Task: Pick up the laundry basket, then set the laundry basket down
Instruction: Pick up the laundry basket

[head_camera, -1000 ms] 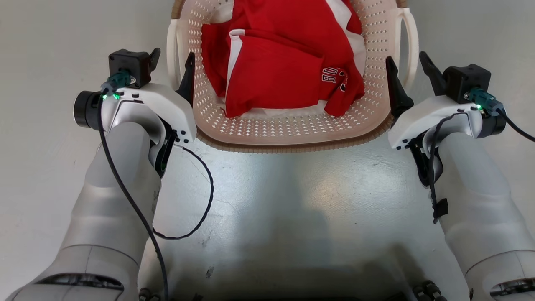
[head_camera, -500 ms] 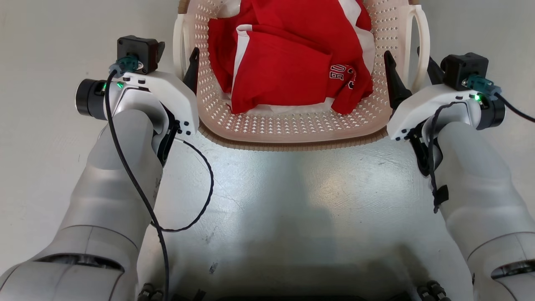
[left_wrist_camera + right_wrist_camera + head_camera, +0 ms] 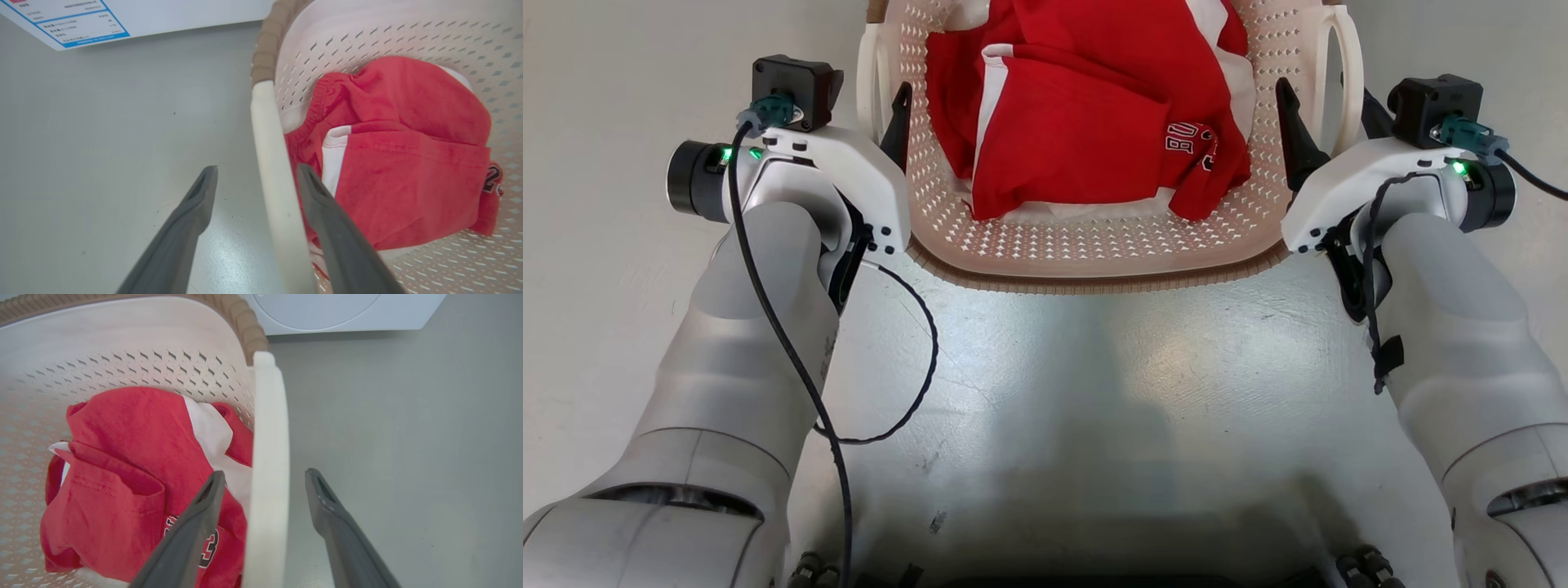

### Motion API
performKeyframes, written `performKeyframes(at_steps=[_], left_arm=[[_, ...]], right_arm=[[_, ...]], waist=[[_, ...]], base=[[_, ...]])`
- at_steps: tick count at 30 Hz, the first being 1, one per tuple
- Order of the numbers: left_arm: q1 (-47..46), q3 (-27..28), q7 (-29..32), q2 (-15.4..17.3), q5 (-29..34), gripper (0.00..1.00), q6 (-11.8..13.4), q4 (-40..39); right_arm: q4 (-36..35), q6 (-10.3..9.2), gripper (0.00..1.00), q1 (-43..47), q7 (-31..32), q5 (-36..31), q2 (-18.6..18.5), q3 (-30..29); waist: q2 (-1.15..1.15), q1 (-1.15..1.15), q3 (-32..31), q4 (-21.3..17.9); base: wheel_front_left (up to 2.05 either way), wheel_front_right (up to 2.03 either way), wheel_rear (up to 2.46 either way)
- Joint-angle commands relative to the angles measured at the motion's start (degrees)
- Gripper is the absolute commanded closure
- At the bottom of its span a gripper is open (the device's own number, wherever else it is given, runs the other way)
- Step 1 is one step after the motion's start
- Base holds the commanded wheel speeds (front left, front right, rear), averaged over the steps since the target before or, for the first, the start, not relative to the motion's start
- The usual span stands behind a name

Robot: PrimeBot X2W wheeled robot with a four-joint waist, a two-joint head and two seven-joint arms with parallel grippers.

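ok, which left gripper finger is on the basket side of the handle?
The left gripper's finger nearer the red garment, toward the robot's right; the other hangs over floor.

You see the laundry basket [image 3: 1094, 245] as smooth perforated plastic, its rim [image 3: 1094, 287] ribbed, woven-look. Red garment [image 3: 1078, 139]: soft matt cloth. Floor [image 3: 1094, 392]: glossy, lightly scuffed. Fingers [image 3: 179, 237]: matt dark grey.

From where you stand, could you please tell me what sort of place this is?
Probably a laundry area: a laundry basket of red sportswear sits on a grey floor, near a white washer.
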Motion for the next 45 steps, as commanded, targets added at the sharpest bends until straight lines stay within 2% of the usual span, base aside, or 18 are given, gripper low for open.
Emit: performKeyframes(at_steps=[1, 3, 7, 8, 9, 10, 11, 19, 27, 31, 37, 45], left_arm=[[0.7, 0.4, -0.3, 2.1, 0.0, 0.0, 0.6, -0.1], [0.7, 0.3, -0.3, 2.2, -0.1, 0.0, 0.7, 0.0], [0.7, -0.2, -0.3, 2.4, -0.1, 0.0, 0.7, 0.0], [0.8, -0.3, -0.3, 2.4, -0.1, 0.0, 0.7, 0.1], [0.9, -0.2, -0.3, 2.4, -0.3, 0.08, 0.7, 0.3], [0.9, -0.2, -0.3, 2.4, -0.5, 0.73, 0.7, 0.4], [0.9, -0.1, -0.3, 2.4, -0.7, 1.0, 0.8, 0.5], [1.3, 0.1, -0.3, 2.2, -1.7, 1.0, 1.4, 0.5], [3.7, -0.6, -0.3, 2.2, -2.1, 1.0, 1.5, 1.7], [5.3, -1.0, 0.2, 2.4, -2.2, 1.0, 1.5, 2.3], [8.9, -1.8, 3.3, 2.5, -2.5, 1.0, 1.4, 2.8], [13.5, -2.6, 6.4, 2.1, -3.3, 1.0, 1.4, 2.9]], right_arm=[[-0.1, 0.36, 0.0, 1.3, -0.8, 0.4, 1.3, 1.2], [0.2, 0.36, 0.07, 1.0, -0.8, 0.4, 1.3, 1.4], [0.2, 0.36, 0.06, 0.8, -0.8, 1.1, 1.3, 1.9], [0.2, 0.36, 0.14, 0.8, -0.8, 1.2, 1.3, 2.1], [0.2, 0.36, 0.6, 0.9, -0.8, 1.4, 1.3, 2.4], [0.5, 0.36, 1.0, 0.9, -0.8, 1.6, 1.3, 2.6], [0.7, 0.36, 1.0, 1.0, -0.8, 1.6, 1.3, 2.8], [2.1, 0.36, 1.0, 1.7, -0.8, 2.2, 1.3, 2.5], [4.7, 0.36, 1.0, 3.3, -0.8, 4.2, 1.3, 5.3], [5.6, 0.36, 1.0, 4.3, 0.7, 6.4, 1.3, 8.0], [6.3, 0.36, 1.0, 7.1, 7.0, 8.9, 1.3, 12.8], [5.9, 0.36, 1.0, 9.9, 12.1, 13.6, 1.3, 18.7]], waist=[[0.0, 0.0, 0.0, -0.1], [0.0, 0.0, 0.0, -0.2], [0.0, 0.0, -0.1, -0.3], [0.0, 0.0, -0.2, -0.3], [0.0, 0.0, -0.3, -0.4], [0.0, 0.0, -0.3, -0.5], [0.0, 0.0, -0.4, -0.6], [0.0, 0.0, -1.7, -0.6], [0.0, 0.0, -6.8, -0.9], [0.0, 0.0, -10.6, -1.2], [0.0, 0.0, -18.2, -1.6], [0.0, 0.0, -29.4, -1.9]], base=[[0.0, 0.0, 0.0], [0.0, 0.0, 0.0], [0.0, 0.0, 0.0], [0.0, 0.0, 0.0], [0.0, 0.0, 0.0], [0.0, 0.0, 0.0], [0.0, 0.0, 0.0], [0.0, 0.0, 0.0], [0.0, 0.0, 0.0], [0.0, 0.0, 0.0], [0.0, 0.0, 0.0], [0.0, 0.0, 0.0]])
